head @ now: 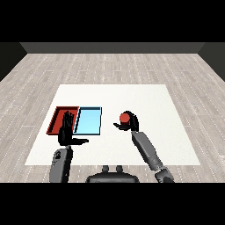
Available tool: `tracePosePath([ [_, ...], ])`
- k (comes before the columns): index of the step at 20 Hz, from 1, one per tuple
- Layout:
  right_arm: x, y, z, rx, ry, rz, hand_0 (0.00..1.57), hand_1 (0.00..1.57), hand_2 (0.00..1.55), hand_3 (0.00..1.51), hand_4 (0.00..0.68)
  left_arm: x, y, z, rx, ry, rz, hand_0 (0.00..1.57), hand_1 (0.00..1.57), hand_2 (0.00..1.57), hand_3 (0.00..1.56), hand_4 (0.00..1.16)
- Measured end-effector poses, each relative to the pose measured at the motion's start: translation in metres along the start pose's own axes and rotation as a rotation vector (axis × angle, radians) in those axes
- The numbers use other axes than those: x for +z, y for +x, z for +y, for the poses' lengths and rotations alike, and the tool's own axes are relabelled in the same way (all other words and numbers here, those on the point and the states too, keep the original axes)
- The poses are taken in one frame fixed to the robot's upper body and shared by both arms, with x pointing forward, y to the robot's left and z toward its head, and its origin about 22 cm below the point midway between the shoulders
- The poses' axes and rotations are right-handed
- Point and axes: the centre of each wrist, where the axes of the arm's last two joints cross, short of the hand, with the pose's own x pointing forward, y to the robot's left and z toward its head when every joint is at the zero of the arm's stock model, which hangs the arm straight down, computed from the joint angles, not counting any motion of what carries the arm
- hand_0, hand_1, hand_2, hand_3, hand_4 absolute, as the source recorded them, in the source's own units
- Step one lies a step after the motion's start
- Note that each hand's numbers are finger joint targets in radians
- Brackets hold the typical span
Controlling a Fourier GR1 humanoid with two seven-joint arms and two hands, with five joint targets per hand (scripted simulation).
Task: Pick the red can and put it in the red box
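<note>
- Here the right robot hand has its fingers and thumb curled round the red can, grasping it from behind and below so the can's top shows above the fingers.
- The can sits right of the picture's centre, at about three o'clock from the light blue tray and apart from it; whether it rests on the white surface or is just lifted, I cannot tell.
- The red tray lies at nine o'clock from the blue one, the two touching side by side, so the can must cross over the blue tray to reach its goal.
- The left robot hand is released, fingers straight and pointing toward twelve o'clock over the red tray's near edge, thumb out toward three o'clock; it holds nothing.
- My judgement: the grasp looks made, and the carry toward nine o'clock is not yet done.
</note>
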Motion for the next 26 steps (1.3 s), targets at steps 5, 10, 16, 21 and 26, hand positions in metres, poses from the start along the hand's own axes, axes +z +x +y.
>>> tracePosePath([
  [5, 0.006, 0.029, -0.012, -0.017, -0.002, -0.087, 1.51, 1.51, 1.47, 1.41, 0.641, -0.004, 0.006, -0.007, -0.009, -0.031, -0.002, 0.00, 0.00, 0.00, 0.00, 0.00],
  [10, 0.017, 0.062, -0.021, -0.047, 0.003, -0.192, 1.48, 1.48, 1.43, 1.39, 0.636, -0.010, 0.010, -0.034, 0.021, -0.107, 0.027, 0.00, 0.00, 0.00, 0.00, 0.00],
  [16, 0.001, 0.074, 0.015, -0.052, 0.007, -0.246, 1.46, 1.46, 1.42, 1.39, 0.633, -0.017, 0.021, -0.060, 0.016, -0.148, 0.057, 0.00, 0.00, 0.00, 0.00, 0.00],
  [21, 0.010, 0.084, 0.024, -0.059, 0.013, -0.280, 1.43, 1.43, 1.41, 1.39, 0.629, -0.028, 0.019, -0.086, -0.009, -0.185, 0.094, 0.00, 0.00, 0.00, 0.00, 0.00],
  [26, 0.011, 0.092, 0.031, -0.073, 0.018, -0.328, 1.45, 1.45, 1.43, 1.40, 0.621, -0.022, 0.010, -0.106, -0.017, -0.209, 0.139, 0.00, 0.00, 0.00, 0.00, 0.00],
])
